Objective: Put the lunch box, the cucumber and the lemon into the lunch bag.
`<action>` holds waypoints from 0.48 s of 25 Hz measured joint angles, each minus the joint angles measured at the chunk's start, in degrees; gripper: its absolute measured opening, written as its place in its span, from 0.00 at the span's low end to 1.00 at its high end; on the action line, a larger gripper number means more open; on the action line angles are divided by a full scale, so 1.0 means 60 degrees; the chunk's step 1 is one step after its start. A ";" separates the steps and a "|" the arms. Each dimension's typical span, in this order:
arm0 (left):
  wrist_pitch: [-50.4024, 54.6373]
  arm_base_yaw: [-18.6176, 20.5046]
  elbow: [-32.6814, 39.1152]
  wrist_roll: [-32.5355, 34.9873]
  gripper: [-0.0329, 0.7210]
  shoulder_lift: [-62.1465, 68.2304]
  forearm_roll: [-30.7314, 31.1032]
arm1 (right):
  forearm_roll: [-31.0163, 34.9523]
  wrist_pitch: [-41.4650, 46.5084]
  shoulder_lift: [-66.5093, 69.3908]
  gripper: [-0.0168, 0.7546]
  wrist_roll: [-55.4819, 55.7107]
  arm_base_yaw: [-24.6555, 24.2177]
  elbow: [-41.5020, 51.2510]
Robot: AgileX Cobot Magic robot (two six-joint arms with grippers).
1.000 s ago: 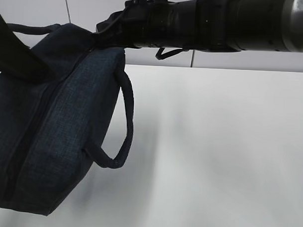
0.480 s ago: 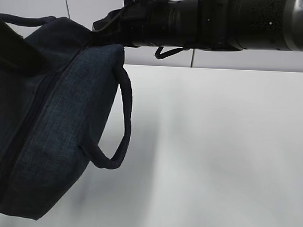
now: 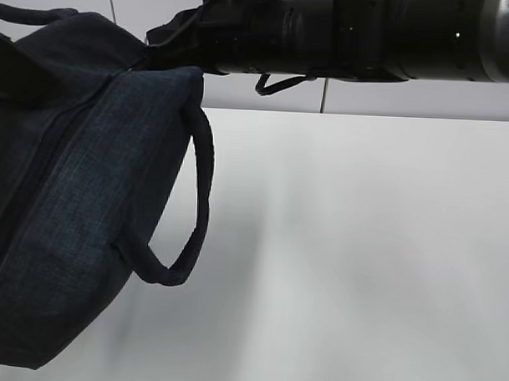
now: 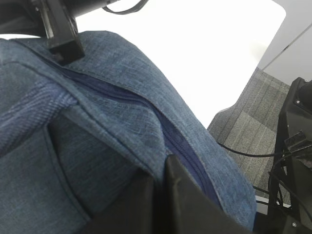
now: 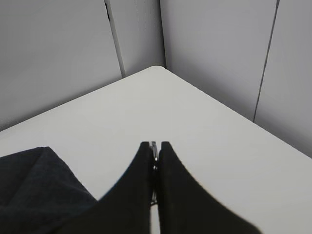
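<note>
The dark navy lunch bag [image 3: 78, 201] hangs tilted at the left, lifted off the white table [image 3: 361, 244], one loop handle [image 3: 196, 188] dangling. Its zipper [image 4: 175, 141] looks closed along the stretch I can see. My left gripper [image 4: 161, 180] is shut on a fold of the bag's fabric [image 4: 97, 112] beside the zipper. My right gripper [image 5: 154, 146] is shut on a thin silver zipper pull [image 5: 154, 152], and its arm reaches across to the bag's top corner [image 3: 163, 53]. Lunch box, cucumber and lemon are out of view.
Grey wall panels [image 3: 425, 100] stand behind the table. The table's far corner [image 5: 158, 68] meets two walls. Past the table's edge lie grey carpet [image 4: 248, 126], cables and a black stand [image 4: 295, 146].
The bag has swung left and slightly up, its handle following. The right arm at the bag's top corner has risen a little. Both grippers stay shut.
</note>
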 joint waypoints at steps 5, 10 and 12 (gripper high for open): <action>-0.0018 0.0000 0.0000 0.0000 0.03 -0.0130 0.0000 | 0.0000 0.0128 -0.0038 0.02 0.0021 0.0017 0.0000; 0.0001 0.0000 0.0000 0.0030 0.03 -0.0150 0.0000 | 0.0000 0.0198 -0.0038 0.02 0.0036 0.0017 0.0000; 0.0001 0.0000 0.0000 0.0045 0.03 -0.0150 0.0000 | 0.0000 0.0217 -0.0038 0.02 0.0036 0.0017 0.0000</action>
